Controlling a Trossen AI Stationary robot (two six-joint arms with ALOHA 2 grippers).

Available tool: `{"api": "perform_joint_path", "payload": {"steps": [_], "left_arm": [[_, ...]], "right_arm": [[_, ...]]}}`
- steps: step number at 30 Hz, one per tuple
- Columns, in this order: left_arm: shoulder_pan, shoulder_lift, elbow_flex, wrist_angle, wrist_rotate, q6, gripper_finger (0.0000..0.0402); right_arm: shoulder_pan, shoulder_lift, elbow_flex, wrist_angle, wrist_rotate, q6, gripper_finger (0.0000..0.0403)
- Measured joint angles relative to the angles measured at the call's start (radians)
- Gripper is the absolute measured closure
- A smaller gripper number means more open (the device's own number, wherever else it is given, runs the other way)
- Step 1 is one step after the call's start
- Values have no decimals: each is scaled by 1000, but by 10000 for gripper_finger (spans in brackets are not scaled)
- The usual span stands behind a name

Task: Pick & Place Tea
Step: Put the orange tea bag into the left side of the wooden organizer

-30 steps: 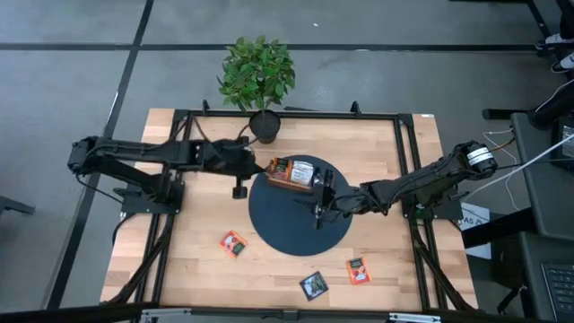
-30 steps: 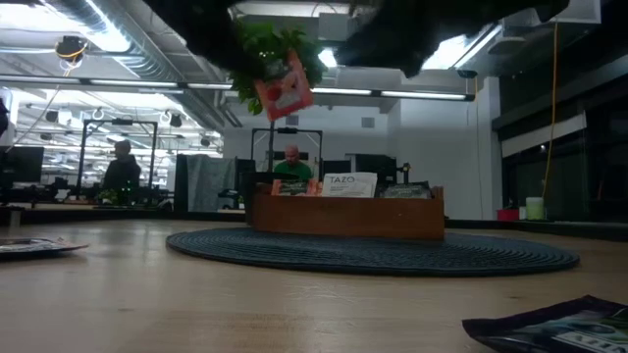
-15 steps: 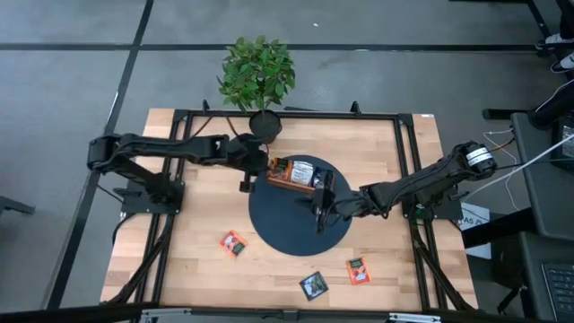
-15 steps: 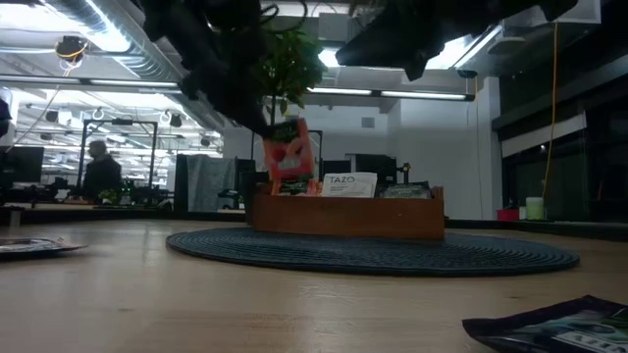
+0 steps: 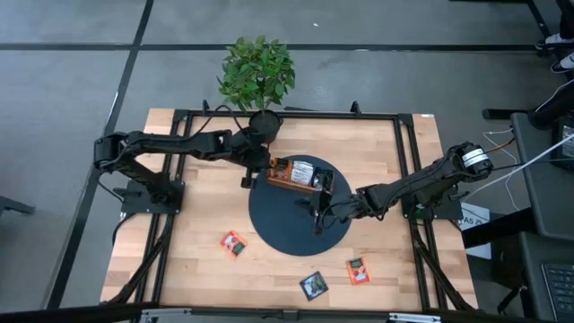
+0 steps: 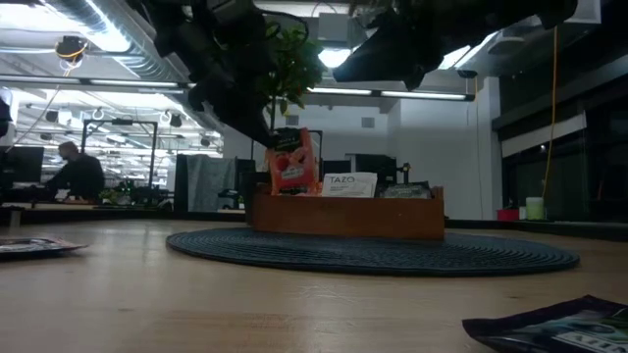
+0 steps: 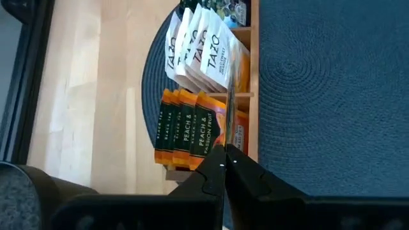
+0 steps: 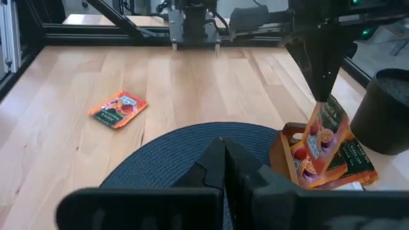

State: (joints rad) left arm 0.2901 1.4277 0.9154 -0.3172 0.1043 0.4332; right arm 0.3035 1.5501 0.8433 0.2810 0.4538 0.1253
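Orange peach sachet [image 6: 291, 162] hangs clamped in the left gripper [image 6: 263, 132] over the wooden tray's [image 6: 343, 217] end compartment. Left wrist view — its edge [image 7: 229, 118] sits beside filed peach sachets [image 7: 185, 128]. From above, the right gripper [image 5: 316, 212] hovers over the dark mat [image 5: 296, 235], fingers seemingly together.

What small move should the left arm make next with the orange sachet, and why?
Probably lower it a little further, then open the jaws. The left gripper holds the orange sachet upright, its lower edge just entering the wooden tray's end compartment beside other orange sachets; the right gripper waits over the mat.
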Motion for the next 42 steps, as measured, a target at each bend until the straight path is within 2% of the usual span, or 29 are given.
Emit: {"api": "perform_joint_path", "payload": {"steps": [5,10,24,29,37,42], "left_arm": [[27,41,0,0,53,0,399],[28,96,0,10,28,0,399],[25,91,0,22,18,26,388],[25,91,0,37,18,26,364],[25,91,2,58,15,36,313],[12,88,75,-7,-58,60,302]], "right_arm": [[0,0,0,0,0,1,392],[0,0,0,2,0,-2,397],[0,0,0,-13,0,-6,393],[0,0,0,-18,-1,-5,398],[0,-1,0,-22,-2,-3,379],[0,-1,0,-26,-2,-3,378]]}}
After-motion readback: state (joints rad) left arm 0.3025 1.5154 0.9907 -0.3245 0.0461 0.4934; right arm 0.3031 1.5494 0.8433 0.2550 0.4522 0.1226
